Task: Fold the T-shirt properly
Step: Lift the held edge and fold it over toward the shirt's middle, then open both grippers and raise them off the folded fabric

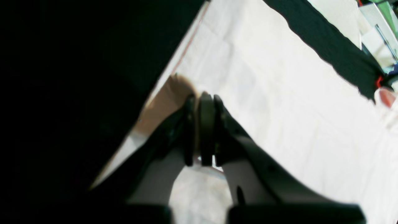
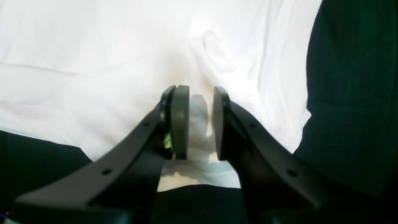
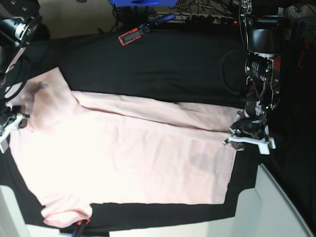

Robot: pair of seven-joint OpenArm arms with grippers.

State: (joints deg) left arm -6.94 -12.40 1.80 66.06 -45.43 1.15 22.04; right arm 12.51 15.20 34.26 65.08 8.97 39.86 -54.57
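Black fingers of your right tool (image 2: pixel 200 123) stand parted just above the T-shirt (image 3: pixel 128 153), with cloth between the pads but not pinched. Your left tool (image 1: pixel 202 130) sits nearly closed at the hem edge; whether it grips cloth, you cannot tell. One long fold lies along the far side (sleeves remain). Spread on the desk (image 3: pixel 163 64), the shirt's long axis runs between your tools, with its collar end at the right one.

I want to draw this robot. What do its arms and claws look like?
Each claw, like the right gripper, has two long black fingers with flat dark pads. The left gripper sits on a white bracket, below a black arm with loose cables.
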